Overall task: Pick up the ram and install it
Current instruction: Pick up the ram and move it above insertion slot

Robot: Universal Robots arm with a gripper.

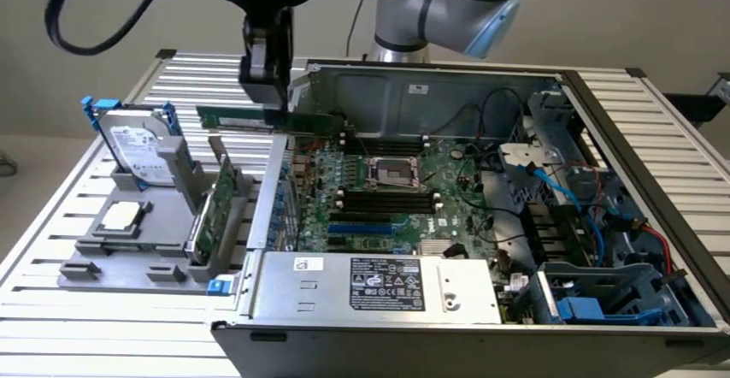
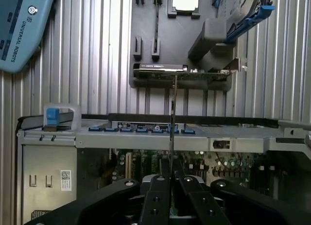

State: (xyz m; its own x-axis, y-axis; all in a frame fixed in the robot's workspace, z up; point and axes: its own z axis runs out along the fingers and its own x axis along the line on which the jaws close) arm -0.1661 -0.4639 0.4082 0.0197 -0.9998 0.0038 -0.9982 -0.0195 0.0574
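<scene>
The hand [image 1: 270, 96] pinches the ram [image 1: 228, 119] by its upper edge. It holds the ram level in the air, over the wall of the open computer case [image 1: 456, 87] on the exterior view's left. In the wrist view the ram [image 2: 172, 118] appears edge-on, a thin line running out from between the fingers [image 2: 158, 196]. The motherboard [image 1: 388, 198] lies inside the case. Further to the exterior view's left, a grey tray [image 1: 103, 250] on the slatted tabletop [image 1: 46, 310] carries a hard drive [image 1: 135, 147], a silver CPU chip [image 1: 120, 215] and an upright expansion card [image 1: 217, 207].

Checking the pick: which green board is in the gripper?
The ram, the narrow stick clamped in the gripper above the edge of the case. The larger expansion card stands in the grey tray, and the motherboard lies inside the case.
</scene>
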